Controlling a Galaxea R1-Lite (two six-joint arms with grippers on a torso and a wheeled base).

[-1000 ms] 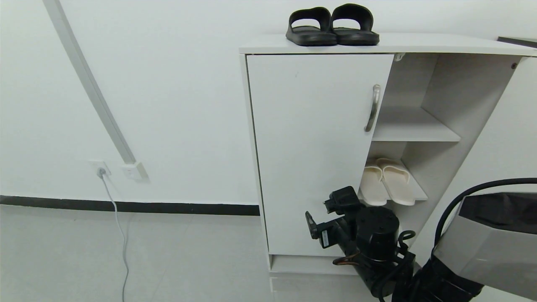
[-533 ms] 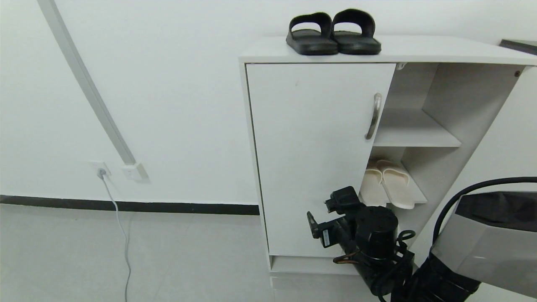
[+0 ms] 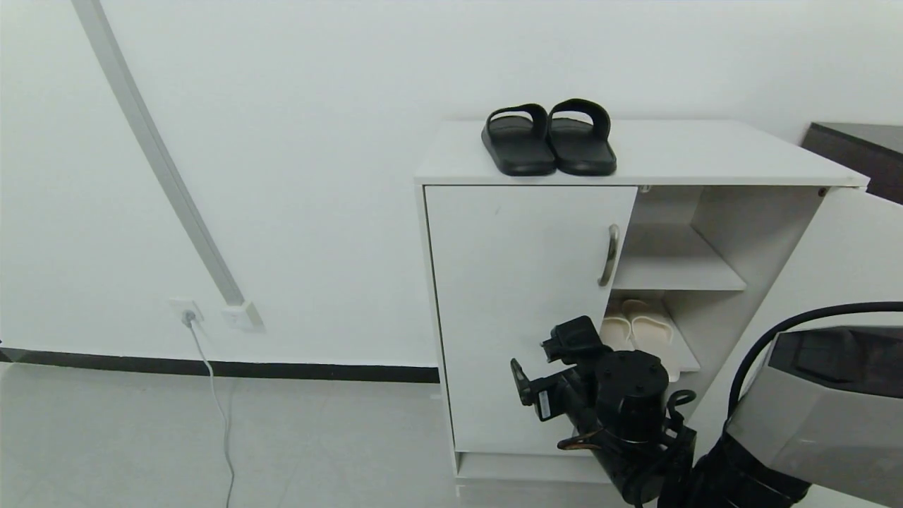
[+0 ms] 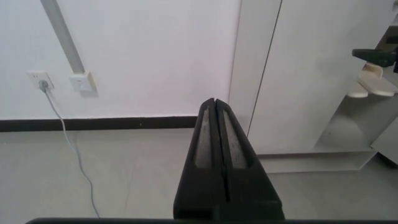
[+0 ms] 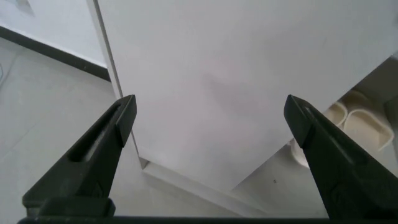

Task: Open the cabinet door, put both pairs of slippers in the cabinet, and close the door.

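Right pincer (image 5: 210,106): jaws spread wide with nothing between them. It faces the shut left door (image 5: 249,74) from close in front, low on the panel.
Left pincer (image 4: 214,111): fingers pressed flat together, empty. It sits low over the floor (image 4: 112,180) and points at the wall just beside the cabinet (image 4: 255,68).
Black slippers (image 3: 549,137): pair side by side on the cabinet top, near the front edge, above the shut door.
Cream slippers (image 3: 638,326): pair side by side on the lower shelf (image 3: 686,356) inside the open right half, partly behind the right arm (image 3: 628,395).
Doors: left door is shut, with its handle (image 3: 608,255) at the inner edge. Right door (image 3: 832,268) is swung wide open.
Head view: takes in the whole cabinet, including the top, the upper shelf (image 3: 677,271) and both slipper pairs.
Right wrist view: close on the door panel and the gap under it. The cream slippers show past the door's edge.
Left wrist view: adds the wall socket (image 4: 40,79), with its cable (image 4: 71,149) trailing down to the floor. It also shows the cabinet's side panel and the cream slipper toes at the shelf edge.
Right arm pose: rises from the lower right, with the wrist level with the bottom third of the left door, beside the open compartment.
Left arm pose: cannot tell beyond the low, level pincer.
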